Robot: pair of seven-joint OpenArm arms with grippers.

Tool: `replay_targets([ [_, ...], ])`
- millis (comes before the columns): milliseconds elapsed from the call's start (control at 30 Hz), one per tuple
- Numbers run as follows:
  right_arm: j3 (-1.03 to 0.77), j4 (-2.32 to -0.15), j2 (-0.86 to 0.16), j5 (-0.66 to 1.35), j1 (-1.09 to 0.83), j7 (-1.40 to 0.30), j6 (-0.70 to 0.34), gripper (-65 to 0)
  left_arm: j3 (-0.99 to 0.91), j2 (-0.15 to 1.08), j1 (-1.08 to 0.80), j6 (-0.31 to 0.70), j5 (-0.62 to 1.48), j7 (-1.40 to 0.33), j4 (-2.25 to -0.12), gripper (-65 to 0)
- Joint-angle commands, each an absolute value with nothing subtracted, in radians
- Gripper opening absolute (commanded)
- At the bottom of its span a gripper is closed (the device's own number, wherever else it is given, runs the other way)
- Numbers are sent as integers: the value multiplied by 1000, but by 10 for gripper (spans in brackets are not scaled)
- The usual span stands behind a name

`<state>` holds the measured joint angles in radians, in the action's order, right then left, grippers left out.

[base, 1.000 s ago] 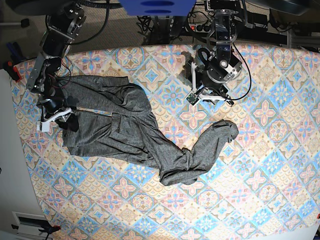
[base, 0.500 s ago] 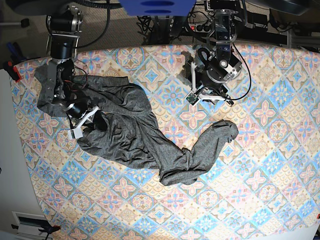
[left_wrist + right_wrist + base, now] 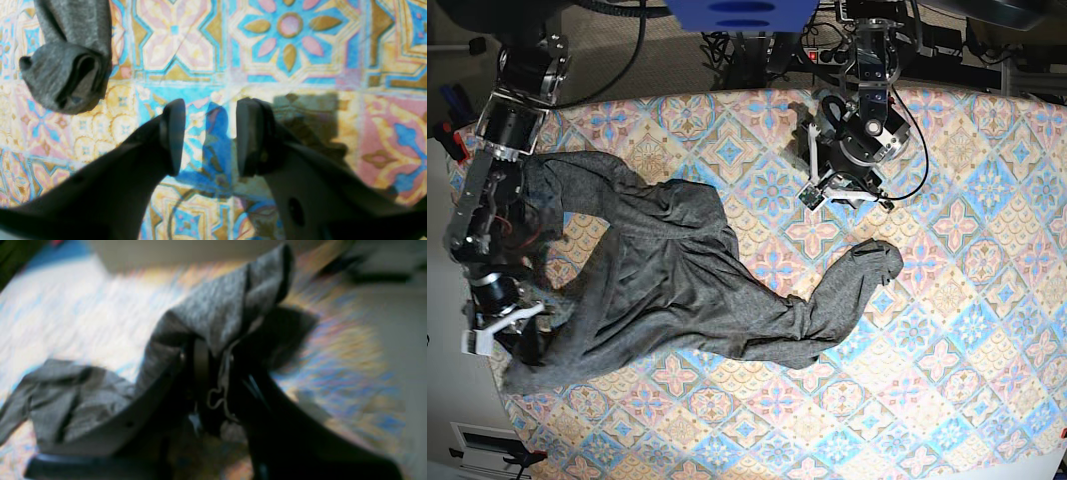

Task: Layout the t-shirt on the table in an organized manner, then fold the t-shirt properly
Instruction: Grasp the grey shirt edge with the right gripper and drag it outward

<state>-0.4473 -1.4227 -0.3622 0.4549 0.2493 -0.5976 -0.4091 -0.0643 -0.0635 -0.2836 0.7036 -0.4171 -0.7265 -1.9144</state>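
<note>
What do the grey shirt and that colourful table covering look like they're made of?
The t-shirt looks like soft heathered knit, likely cotton or a blend: matte, speckled grey, draping in loose folds. The table covering looks like a printed cloth with a tile pattern; a faint sheen in the left wrist view leaves coated fabric possible.

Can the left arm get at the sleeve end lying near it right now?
Probably yes: the left gripper hovers with jaws open and empty, and bare table separates it from the t-shirt sleeve end.
</note>
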Motion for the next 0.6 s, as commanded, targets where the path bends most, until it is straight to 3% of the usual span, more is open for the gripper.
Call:
replay_targets([
  [0, -463, -1480, -394, 469, 271, -568, -415, -650, -62, -67, -278, 698, -409, -713, -1931, -405],
  [133, -487, -1653, -398, 453, 271, -568, -412, -650, -62, -67, -278, 698, -409, -713, -1931, -405],
  [300, -562, -1860, -392, 237, 271, -568, -410, -650, -62, -88, -277, 698, -409, -713, -1931, -405],
  [567, -573, -1879, -329, 116, 309, -559, -410, -650, -54, -94, -271, 698, -409, -713, -1928, -405],
])
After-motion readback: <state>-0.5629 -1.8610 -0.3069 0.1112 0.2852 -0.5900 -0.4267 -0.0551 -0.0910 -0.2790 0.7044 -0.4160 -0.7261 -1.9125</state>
